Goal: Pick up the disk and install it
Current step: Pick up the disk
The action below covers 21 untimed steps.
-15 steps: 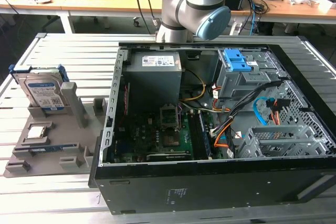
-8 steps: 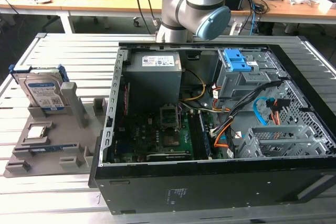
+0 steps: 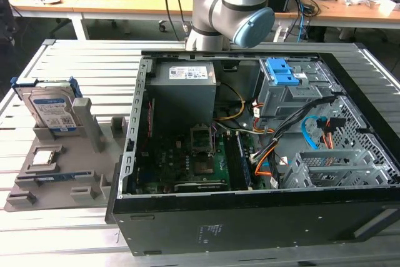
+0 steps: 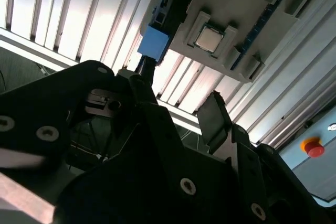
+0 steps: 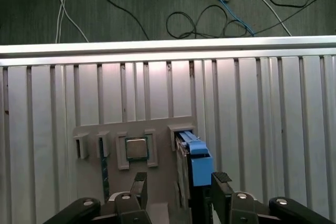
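The disk stands upright in a slot of the grey holder at the exterior view's left, silver with a white-and-blue label and a blue frame. In the first wrist view I see the disk edge-on from above, its blue frame toward me. My gripper is open above it, one of its fingers over the holder and the other beside the disk's blue edge, well apart from both. In the second wrist view the gripper is open too, with the disk's blue tab beyond it.
A small square silver chip lies in the holder beside the disk. An open computer case with a blue drive bay takes up the slatted aluminium table's right half. Cables lie on the floor past the table edge. A red button sits nearby.
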### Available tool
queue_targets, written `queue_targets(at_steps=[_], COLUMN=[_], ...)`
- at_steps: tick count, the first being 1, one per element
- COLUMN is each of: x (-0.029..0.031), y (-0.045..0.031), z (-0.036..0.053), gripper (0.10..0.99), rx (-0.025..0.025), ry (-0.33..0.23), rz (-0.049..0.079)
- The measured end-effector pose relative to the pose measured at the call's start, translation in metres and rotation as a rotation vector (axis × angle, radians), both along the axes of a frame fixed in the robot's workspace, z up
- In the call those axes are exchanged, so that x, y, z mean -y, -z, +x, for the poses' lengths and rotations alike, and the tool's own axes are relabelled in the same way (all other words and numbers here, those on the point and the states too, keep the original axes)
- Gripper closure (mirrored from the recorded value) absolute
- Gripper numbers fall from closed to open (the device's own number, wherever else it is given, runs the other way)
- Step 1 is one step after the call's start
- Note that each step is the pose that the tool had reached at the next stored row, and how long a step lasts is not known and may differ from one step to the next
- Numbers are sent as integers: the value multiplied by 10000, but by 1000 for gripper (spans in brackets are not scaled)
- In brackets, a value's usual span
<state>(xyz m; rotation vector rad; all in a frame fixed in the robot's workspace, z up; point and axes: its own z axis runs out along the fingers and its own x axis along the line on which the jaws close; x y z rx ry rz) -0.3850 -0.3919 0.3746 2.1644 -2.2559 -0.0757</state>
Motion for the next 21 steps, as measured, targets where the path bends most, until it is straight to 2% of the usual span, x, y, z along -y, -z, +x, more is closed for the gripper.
queue_targets(at_steps=[4, 10, 13, 21], x=[-28, -183, -225, -240], y=[87, 268, 347, 547], z=[41, 57, 57, 94], gripper=[486, 486, 486, 486], rx=[-2, -3, -2, -3], ry=[0, 0, 0, -347], rz=[1, 0, 1, -34])
